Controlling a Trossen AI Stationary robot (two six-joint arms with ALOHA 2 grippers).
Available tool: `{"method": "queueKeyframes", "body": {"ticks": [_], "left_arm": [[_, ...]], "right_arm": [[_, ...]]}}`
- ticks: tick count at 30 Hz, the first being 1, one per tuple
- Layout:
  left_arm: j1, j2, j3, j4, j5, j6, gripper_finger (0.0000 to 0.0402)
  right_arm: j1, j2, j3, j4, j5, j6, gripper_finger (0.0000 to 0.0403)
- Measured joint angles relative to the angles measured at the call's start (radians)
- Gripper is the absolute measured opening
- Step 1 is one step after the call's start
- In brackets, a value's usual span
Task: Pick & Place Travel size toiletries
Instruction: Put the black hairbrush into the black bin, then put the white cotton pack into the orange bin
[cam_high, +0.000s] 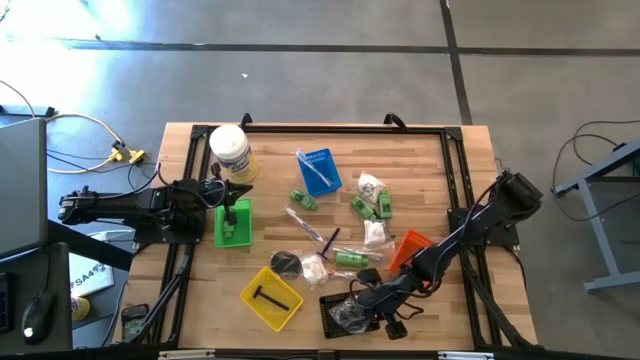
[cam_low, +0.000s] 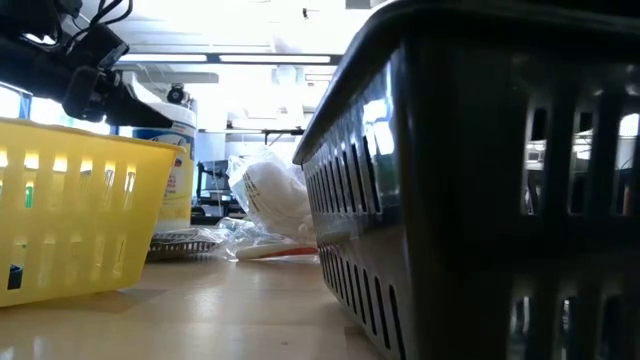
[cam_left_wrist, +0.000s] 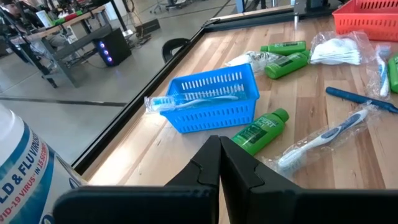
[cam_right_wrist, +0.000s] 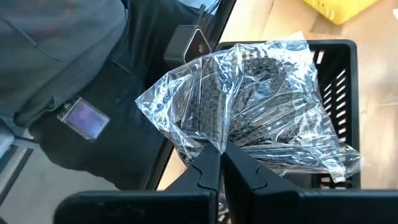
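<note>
My right gripper (cam_high: 368, 297) is shut on a crinkled clear bag (cam_right_wrist: 249, 106) of dark bits, over the black tray (cam_high: 335, 318) at the table's near edge. My left gripper (cam_left_wrist: 219, 163) waits shut and empty at the far left, beside the white tub (cam_high: 230, 152) and above the green tray (cam_high: 233, 225). Green bottles (cam_high: 304, 200) (cam_high: 365, 208), wrapped toothbrushes (cam_left_wrist: 323, 134) and white sachets (cam_high: 375, 232) lie flat on the wood mid-table. One toothbrush (cam_left_wrist: 193, 98) lies across the blue tray (cam_high: 320, 170). A black T-shaped piece (cam_high: 268, 297) lies in the yellow tray (cam_high: 290, 310). My right gripper pinches a gathered edge of the clear bag (cam_right_wrist: 219, 142) between its two fingertips. The fingers slant down toward the table's near edge. The bag spreads out ahead of the fingers over the black tray (cam_right_wrist: 339, 59); whether it rests on the tray's floor I cannot tell.
An orange tray (cam_high: 410, 248) stands just behind my right arm. A person in dark clothes with a badge (cam_right_wrist: 84, 118) stands close beyond the table's near edge. The black frame rail (cam_high: 455, 180) runs along the table's sides.
</note>
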Motion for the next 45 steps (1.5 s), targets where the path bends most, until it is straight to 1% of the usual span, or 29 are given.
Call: {"method": "queueKeyframes", "body": {"ticks": [9,15,17,20,24,27,30,34,38,42,45], "left_arm": [[0.000,0.000,0.000,-0.008,0.000,0.000,0.0000],[0.000,0.000,0.000,-0.008,0.000,-0.001,0.0000],[0.000,0.000,0.000,-0.008,0.000,-0.001,0.0000],[0.000,0.000,0.000,-0.008,0.000,-0.002,0.0000],[0.000,0.000,0.000,-0.008,0.000,-0.008,0.0000],[0.000,0.000,0.000,-0.008,0.000,-0.020,0.0000],[0.000,0.000,0.000,-0.008,0.000,-0.023,0.0000],[0.000,0.000,0.000,-0.008,0.000,-0.026,0.0000],[0.000,0.000,0.000,-0.008,0.000,-0.027,0.0000],[0.000,0.000,0.000,-0.007,0.000,-0.027,0.0000],[0.000,0.000,0.000,-0.007,0.000,-0.026,0.0000]], "right_arm": [[-0.013,0.081,0.000,0.004,0.004,0.012,0.0003],[-0.037,0.083,0.000,0.014,-0.011,0.060,0.0009],[-0.038,0.079,0.000,0.033,-0.012,0.062,0.0020],[-0.038,0.077,0.000,0.055,-0.013,0.083,0.0050],[-0.037,0.077,0.000,0.052,-0.011,0.079,0.0095],[-0.038,0.060,0.000,0.035,-0.015,0.079,0.0116],[-0.044,0.010,0.000,0.047,-0.024,0.061,0.0120],[-0.044,-0.094,0.001,0.038,-0.008,-0.040,0.0112],[-0.040,-0.226,0.000,0.011,0.097,-0.198,0.0093],[-0.040,-0.400,-0.016,0.007,0.213,-0.360,0.0060],[-0.058,-0.554,-0.069,0.018,0.243,-0.414,0.0027]]}}
